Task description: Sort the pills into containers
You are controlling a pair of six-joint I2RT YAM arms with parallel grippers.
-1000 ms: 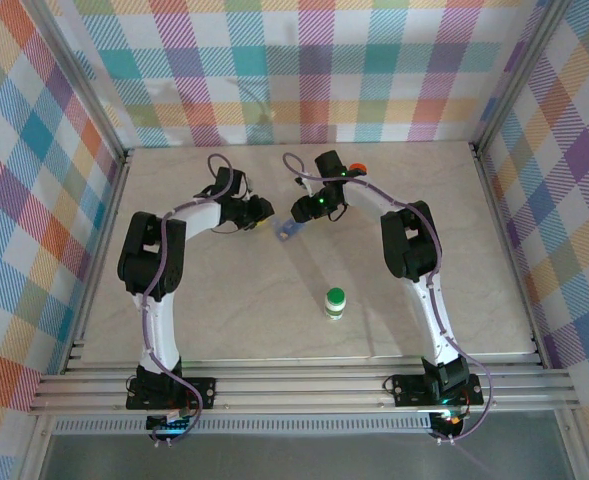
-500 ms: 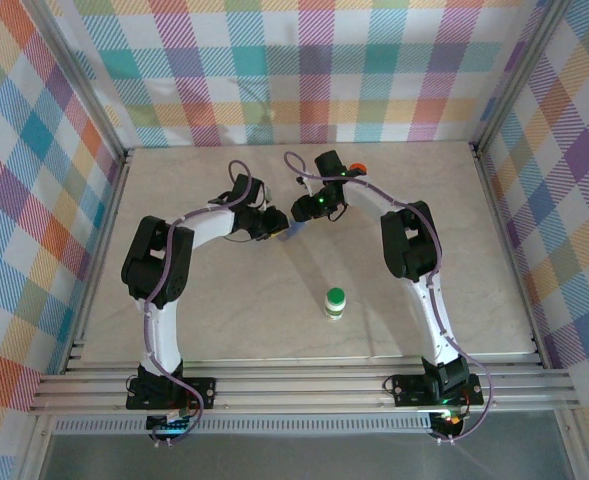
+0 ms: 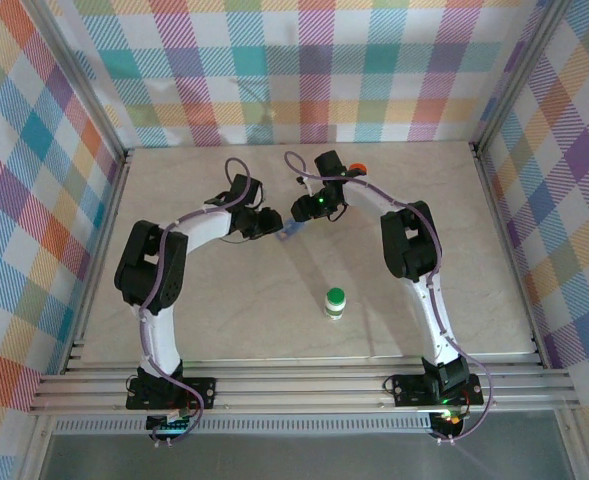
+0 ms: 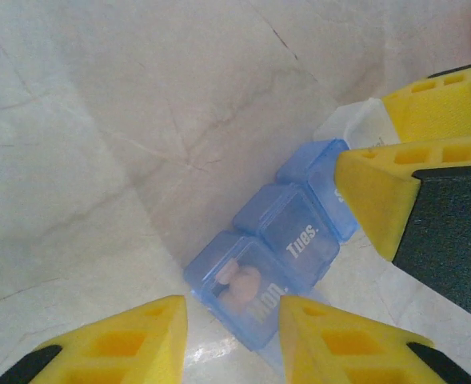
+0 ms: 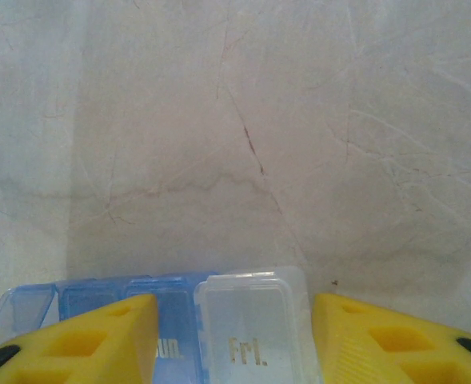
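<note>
Top view: beige marble-look worktop (image 3: 204,300); the left gripper (image 3: 274,226) is reached out to mid-worktop, just left of the blue translucent weekly pill organiser strip (image 3: 288,231). In the left wrist view, the left gripper (image 4: 231,332) has its yellow foam fingers (image 4: 111,344) apart, not gripping. They hover at the "Mon." end of the pill organiser (image 4: 287,240), and one finger overlaps that end's corner. Pinkish pills (image 4: 237,284) sit inside the Mon. compartment; the "Tues." compartment next to it has its lid down, contents not readable. The strip runs diagonally up-right to a clear end compartment. The right gripper (image 3: 296,214) meets the strip from the other side, and its yellow fingers (image 4: 379,192) show at that far end in the left wrist view. In the right wrist view, the right gripper (image 5: 231,340) has its fingers (image 5: 83,336) spread either side of the clear "Fri." compartment of the organiser (image 5: 243,336). One finger sits over the neighbouring blue cell; cannot tell whether they pinch it or just straddle it. A white pill bottle with green cap (image 3: 335,302) stands upright nearer the arm bases, well apart from the organiser. A small orange round object (image 3: 358,167) lies towards the back, beside the right arm.
</note>
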